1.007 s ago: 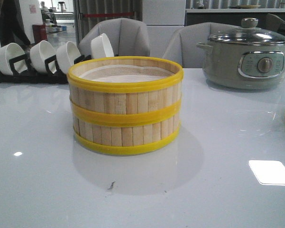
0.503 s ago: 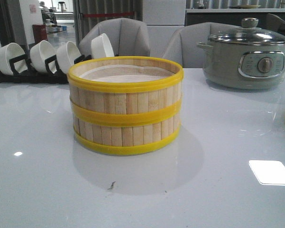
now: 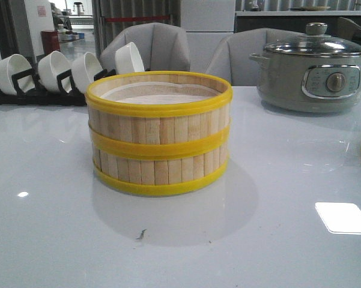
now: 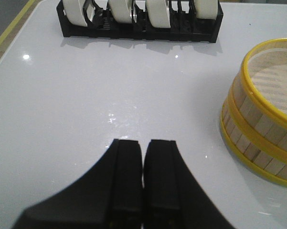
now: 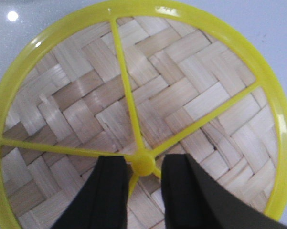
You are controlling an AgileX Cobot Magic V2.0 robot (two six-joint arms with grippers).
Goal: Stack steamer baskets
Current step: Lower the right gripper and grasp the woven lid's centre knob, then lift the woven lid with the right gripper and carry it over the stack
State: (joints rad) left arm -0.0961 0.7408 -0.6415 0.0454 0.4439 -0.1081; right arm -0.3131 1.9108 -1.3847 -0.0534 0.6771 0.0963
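1. Bamboo slats and yellow plastic rims make up the two baskets (image 3: pixel 159 133), already stacked one on the other mid-table, the pot (image 3: pixel 314 67) at about 2 o'clock from them and the bowl rack (image 3: pixel 48 78) at about 10 o'clock.
2. Woven bamboo under yellow spokes fills the right wrist view: a lid (image 5: pixel 138 109), or a tier's underside, I cannot tell which. A yellow edge at the table's 3 o'clock in the front view is probably the same piece.
3. Right gripper (image 5: pixel 141 183) is open, fingers either side of the centre hub (image 5: pixel 143 163); contact is unclear.
4. Left gripper (image 4: pixel 142 157) is closed and empty, over bare table near the stack.
5. Likely light and fairly stiff, though the weave may flex and the smooth plastic could slip. The hub looks the best hold; pinch it squarely and gently.
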